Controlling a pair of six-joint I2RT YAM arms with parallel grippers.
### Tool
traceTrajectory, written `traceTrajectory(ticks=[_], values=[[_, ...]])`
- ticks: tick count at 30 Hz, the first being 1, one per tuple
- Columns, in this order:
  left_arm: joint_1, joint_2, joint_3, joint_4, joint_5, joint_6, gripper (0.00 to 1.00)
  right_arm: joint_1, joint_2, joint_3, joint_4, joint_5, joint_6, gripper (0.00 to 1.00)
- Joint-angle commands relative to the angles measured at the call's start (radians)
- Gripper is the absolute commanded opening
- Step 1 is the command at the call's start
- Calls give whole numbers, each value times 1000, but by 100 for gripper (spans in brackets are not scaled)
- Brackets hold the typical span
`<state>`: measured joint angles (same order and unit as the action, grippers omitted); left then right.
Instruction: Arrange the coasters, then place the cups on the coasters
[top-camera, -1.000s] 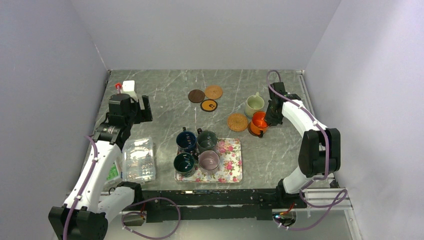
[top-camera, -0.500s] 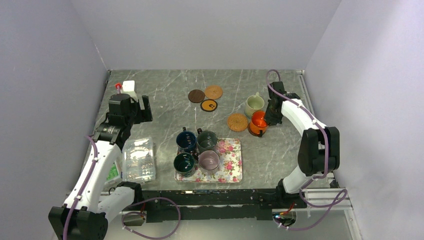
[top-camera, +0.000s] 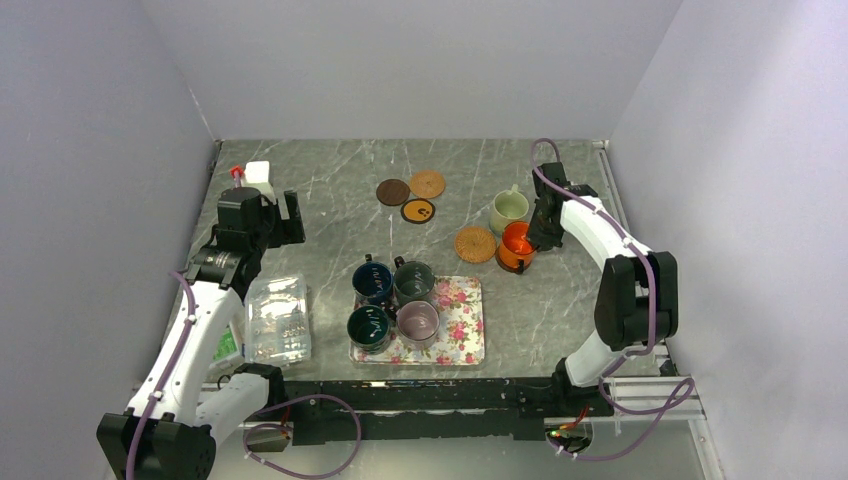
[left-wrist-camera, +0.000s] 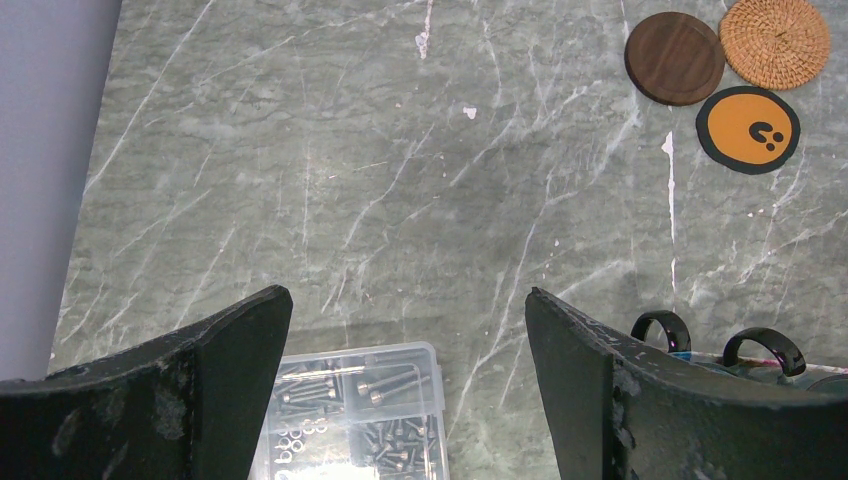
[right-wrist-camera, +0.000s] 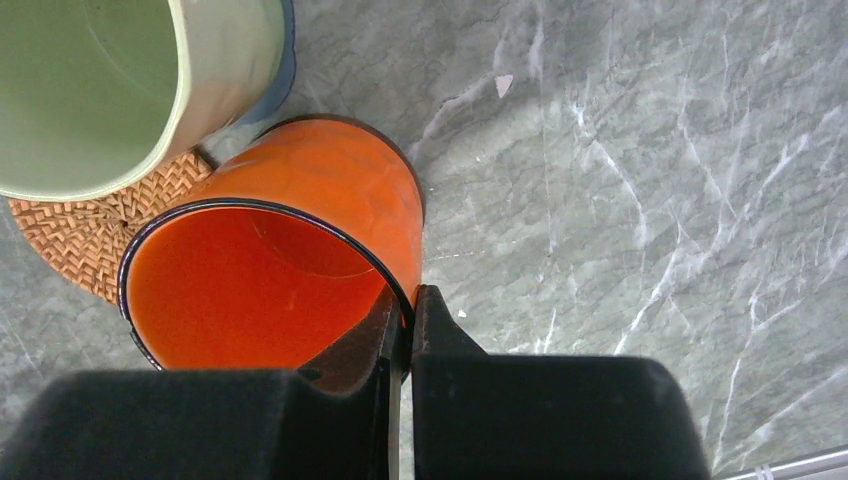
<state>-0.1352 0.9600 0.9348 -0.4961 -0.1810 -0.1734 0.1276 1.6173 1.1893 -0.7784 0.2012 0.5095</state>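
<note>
My right gripper (right-wrist-camera: 408, 300) is shut on the rim of the bright orange cup (right-wrist-camera: 290, 240), one finger inside and one outside. That cup (top-camera: 517, 245) is right of a tan woven coaster (top-camera: 475, 244), whose edge shows beside it (right-wrist-camera: 90, 240). The pale cream-green cup (top-camera: 509, 209) stands just behind. Three more coasters lie at mid-back: dark brown (left-wrist-camera: 675, 57), tan woven (left-wrist-camera: 776, 40), and black with orange (left-wrist-camera: 747, 130). A navy cup (top-camera: 372, 281), two dark green cups (top-camera: 414, 282) (top-camera: 368, 327) and a mauve cup (top-camera: 417, 322) sit on the floral tray (top-camera: 462, 330). My left gripper (left-wrist-camera: 408, 292) hangs open and empty at the left.
A clear compartment box (top-camera: 277, 318) of screws lies under the left arm, near the front left. A white piece with a red plug sits on the left arm's wrist. Grey walls close in the table on three sides.
The right wrist has stayed nearly in place while still gripping the orange cup, which has barely moved. The left arm is unchanged.
</note>
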Motion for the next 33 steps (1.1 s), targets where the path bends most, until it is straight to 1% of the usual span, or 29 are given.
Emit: traceTrajectory(ticks=[1, 4, 6, 8, 11, 15, 19, 23, 29, 33], values=[[-4, -13, 2, 14, 5, -3, 94, 3, -2, 51, -7, 25, 10, 6], [-4, -14, 2, 14, 3, -3, 94, 3, 0, 52, -5, 18, 6, 18], [-4, -14, 2, 14, 5, -3, 94, 3, 0, 50, -5, 14, 5, 23], [-4, -16, 2, 14, 4, -3, 94, 3, -3, 52, -5, 11, 5, 27], [-4, -16, 2, 14, 3, -2, 94, 3, -8, 57, -10, 11, 1, 30], [-4, -19, 2, 14, 3, -3, 94, 3, -28, 71, -30, 17, -7, 38], [-4, -22, 2, 14, 0, -4, 94, 4, -81, 76, -42, 21, -20, 46], [-4, -21, 4, 19, 2, -4, 94, 4, -157, 73, -36, 5, -55, 48], [-4, -7, 8, 24, 10, -5, 94, 19, -299, 34, 34, -112, -135, 48], [-5, 3, 10, 24, 13, -6, 94, 65, -388, -23, 59, -193, -91, 52]])
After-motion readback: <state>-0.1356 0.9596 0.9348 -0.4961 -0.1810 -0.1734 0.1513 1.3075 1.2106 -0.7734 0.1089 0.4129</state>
